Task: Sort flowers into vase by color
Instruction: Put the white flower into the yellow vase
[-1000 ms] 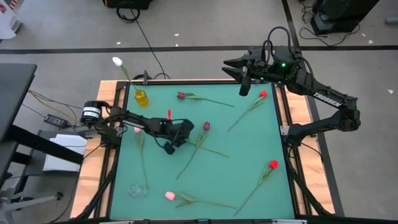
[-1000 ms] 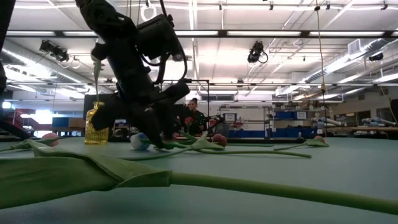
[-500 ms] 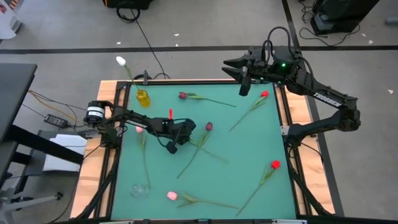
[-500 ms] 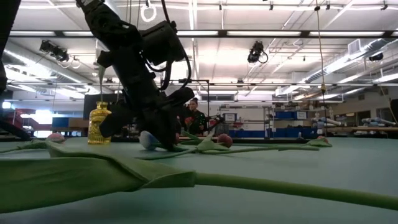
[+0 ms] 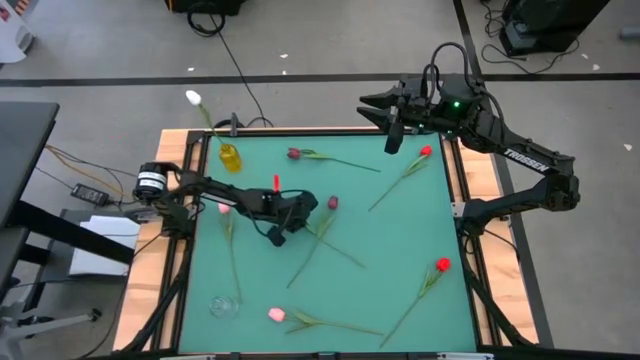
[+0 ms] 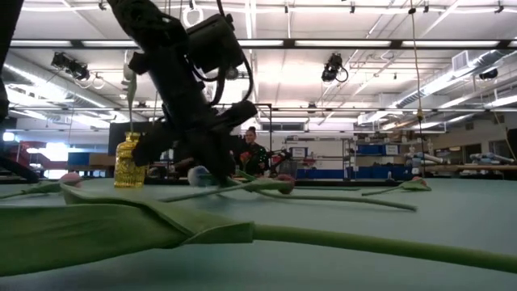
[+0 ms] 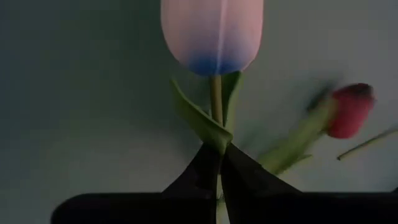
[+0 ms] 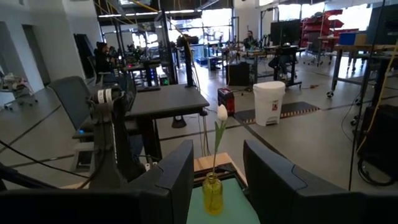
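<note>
My left gripper [image 5: 273, 238] is low over the mat's middle, shut on a white tulip. Its pale head [image 7: 211, 34] shows just past the fingertips and, in the low view, as a pale bud [image 6: 198, 174] under the arm. The thin stem [image 5: 340, 250] trails toward the near right. A maroon tulip [image 5: 332, 202] lies beside it. Another white tulip [image 5: 190, 97] stands in the yellow vase [image 5: 228, 157] at the far left corner. My right gripper [image 5: 390, 125] waits open above the far edge. My left gripper pinches the white tulip's stem [image 7: 216, 134] just below the head, where a leaf [image 7: 199, 121] branches off. The fingers come from above, slanting down. The head is held a little off the mat, and the stem's far part [image 6: 339, 196] lies on the table.
Loose tulips lie on the green mat: maroon [image 5: 292, 153] at the far side, red [image 5: 424, 152] far right, red [image 5: 440, 265] near right, pink [image 5: 272, 314] at the near edge, pink [image 5: 222, 208] at the left. A clear glass vase [image 5: 222, 305] stands near left.
My left gripper has closed on the white tulip and lifted a little, shifting slightly toward the table's right. The tulip's head has come up off the mat, and the free end of its stem has swung along the table toward the near edge.
</note>
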Available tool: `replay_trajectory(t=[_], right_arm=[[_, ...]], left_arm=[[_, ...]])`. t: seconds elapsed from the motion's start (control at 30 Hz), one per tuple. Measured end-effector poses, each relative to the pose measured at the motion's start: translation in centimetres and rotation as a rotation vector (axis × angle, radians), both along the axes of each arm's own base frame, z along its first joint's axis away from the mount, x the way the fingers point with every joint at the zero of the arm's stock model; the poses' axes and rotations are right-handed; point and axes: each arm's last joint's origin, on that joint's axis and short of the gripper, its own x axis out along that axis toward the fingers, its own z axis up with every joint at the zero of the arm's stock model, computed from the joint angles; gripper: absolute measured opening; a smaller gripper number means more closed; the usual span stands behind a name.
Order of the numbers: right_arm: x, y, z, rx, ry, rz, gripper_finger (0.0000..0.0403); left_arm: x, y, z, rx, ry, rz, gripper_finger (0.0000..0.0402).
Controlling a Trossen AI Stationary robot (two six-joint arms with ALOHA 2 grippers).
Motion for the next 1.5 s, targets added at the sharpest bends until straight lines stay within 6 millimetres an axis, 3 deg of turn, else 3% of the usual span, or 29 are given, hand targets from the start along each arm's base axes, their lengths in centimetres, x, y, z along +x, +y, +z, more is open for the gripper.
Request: replay_trajectory(t=[0.27,0.57,0.8,1.07,1.33,1.5], right_arm=[[0.0,0.0,0.0,0.0,-0.001,0.0,0.0148],[0.0,0.0,0.1,-0.003,-0.006,0.0,0.0148],[0.0,0.0,0.1,-0.003,-0.007,0.0,0.0148],[0.0,0.0,0.1,-0.003,-0.007,0.0,0.0148],[0.0,0.0,0.1,-0.003,-0.006,0.0,0.0148],[0.0,0.0,0.1,-0.003,-0.006,0.0,0.0148]], left_arm=[[-2.7,1.0,2.9,0.138,0.114,-0.031,0.0014],[-6.0,1.4,8.4,0.426,0.086,-0.184,0.0014],[-5.1,0.6,11.7,0.698,-0.119,-0.404,0.0013],[-4.7,-0.6,12.1,0.83,-0.13,-0.62,0.0013],[-6.2,0.4,14.3,1.015,-0.127,-0.724,0.0013],[-7.6,1.1,17.6,1.312,-0.192,-0.798,0.0013]])
